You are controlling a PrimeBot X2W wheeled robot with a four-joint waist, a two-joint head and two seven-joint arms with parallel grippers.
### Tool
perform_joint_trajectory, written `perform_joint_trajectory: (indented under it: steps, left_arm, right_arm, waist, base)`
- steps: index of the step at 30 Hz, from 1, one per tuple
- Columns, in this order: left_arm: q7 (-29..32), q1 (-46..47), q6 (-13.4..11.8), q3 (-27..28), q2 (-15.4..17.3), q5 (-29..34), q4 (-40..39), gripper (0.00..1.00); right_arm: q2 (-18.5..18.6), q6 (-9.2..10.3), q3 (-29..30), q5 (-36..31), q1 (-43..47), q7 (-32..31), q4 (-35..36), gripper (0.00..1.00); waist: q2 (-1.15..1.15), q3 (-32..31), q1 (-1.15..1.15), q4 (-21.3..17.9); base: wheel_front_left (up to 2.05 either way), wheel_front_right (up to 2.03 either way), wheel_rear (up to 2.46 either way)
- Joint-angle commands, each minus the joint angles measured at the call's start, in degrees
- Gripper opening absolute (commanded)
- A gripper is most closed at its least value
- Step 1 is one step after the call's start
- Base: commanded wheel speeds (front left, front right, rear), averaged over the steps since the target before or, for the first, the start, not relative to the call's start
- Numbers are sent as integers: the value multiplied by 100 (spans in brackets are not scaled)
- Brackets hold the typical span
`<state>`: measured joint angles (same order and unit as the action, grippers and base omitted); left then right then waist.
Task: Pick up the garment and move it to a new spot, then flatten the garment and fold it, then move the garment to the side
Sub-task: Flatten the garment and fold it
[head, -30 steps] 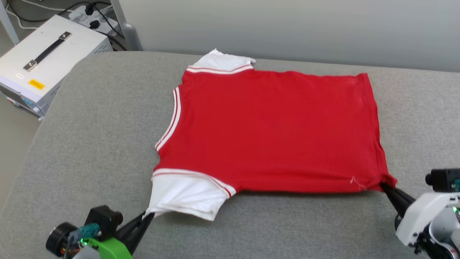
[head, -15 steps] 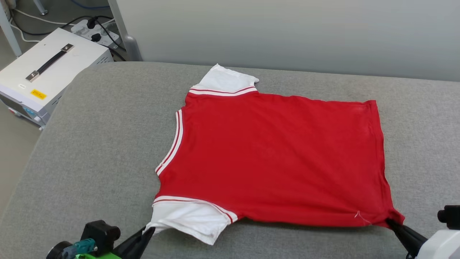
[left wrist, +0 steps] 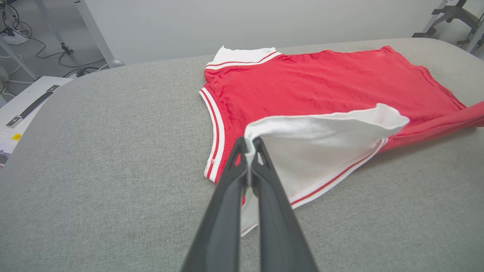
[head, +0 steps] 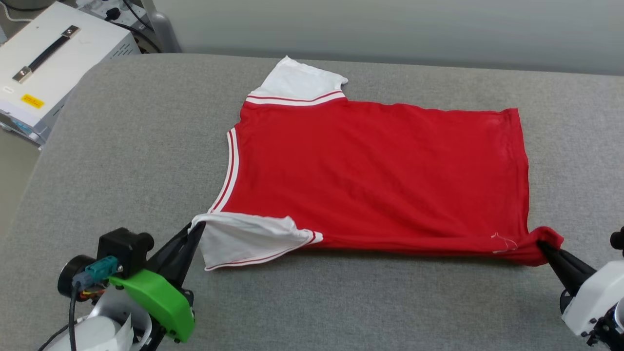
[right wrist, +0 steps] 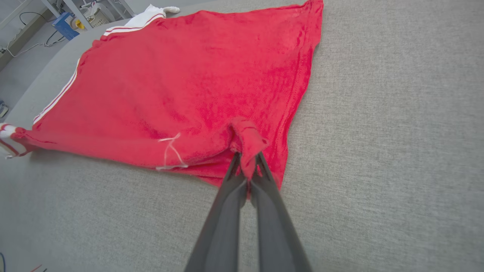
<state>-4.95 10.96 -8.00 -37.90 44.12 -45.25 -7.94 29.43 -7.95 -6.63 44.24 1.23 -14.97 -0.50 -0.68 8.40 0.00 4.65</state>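
Note:
The garment (head: 370,170) is a red T-shirt with white sleeves and striped trim, spread flat on the grey padded table (head: 122,146), plain side up; its lettering is hidden. My left gripper (head: 195,229) is shut on the edge of the near white sleeve (left wrist: 321,147), which it holds lifted and folded back. My right gripper (head: 542,245) is shut on the near hem corner (right wrist: 247,141), bunched and raised a little off the table. The far sleeve (head: 297,80) lies flat.
A white equipment box (head: 44,63) with a black handle stands on the floor beyond the table's left edge, with cables behind it. A pale wall runs along the table's far side. Grey table surface lies to the left of and in front of the garment.
Both grippers have lifted their holds: the near sleeve has risen and folded inward, and the hem corner has bunched up. The head camera has shifted between frames.

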Motion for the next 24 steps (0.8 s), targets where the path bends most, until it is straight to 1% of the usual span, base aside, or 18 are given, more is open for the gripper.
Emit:
perform_joint_trajectory:
  steps: [1, 7, 12, 19, 23, 24]
  left_arm:
    - [-47, 183, 16, 28, -89, 45, 85, 0]
    - [-143, 751, 177, 74, -328, 133, 595, 0]
    - [-140, 1265, 401, 17, -499, 242, 1075, 0]
    - [-165, 1795, 650, -48, -728, 310, 1768, 0]
    - [-106, 2054, 836, -164, -864, 350, 2243, 0]
    - [-61, 2114, 881, -238, -869, 421, 2352, 25]
  right_arm:
    - [-59, 46, 49, -73, -167, -37, -5, 0]
    - [-212, 46, 82, -338, -635, -225, -89, 0]
    - [-310, 46, 137, -534, -941, -338, -244, 0]
    - [-396, 46, 29, -701, -1379, -517, -485, 0]
    - [-399, 46, -108, -837, -1590, -672, -641, 0]
    - [-411, 46, -122, -859, -1632, -698, -676, 0]
  waist:
    - [68, 272, 0, -40]
    - [68, 644, 0, -63]
    - [68, 866, 0, -53]
    - [68, 1084, 0, -127]
    - [68, 1176, 0, -162]
    - [68, 1186, 0, -167]
  base:
    - [0, 0, 0]
    - [0, 0, 0]
    - [0, 0, 0]
    - [0, 0, 0]
    - [0, 0, 0]
    - [0, 0, 0]
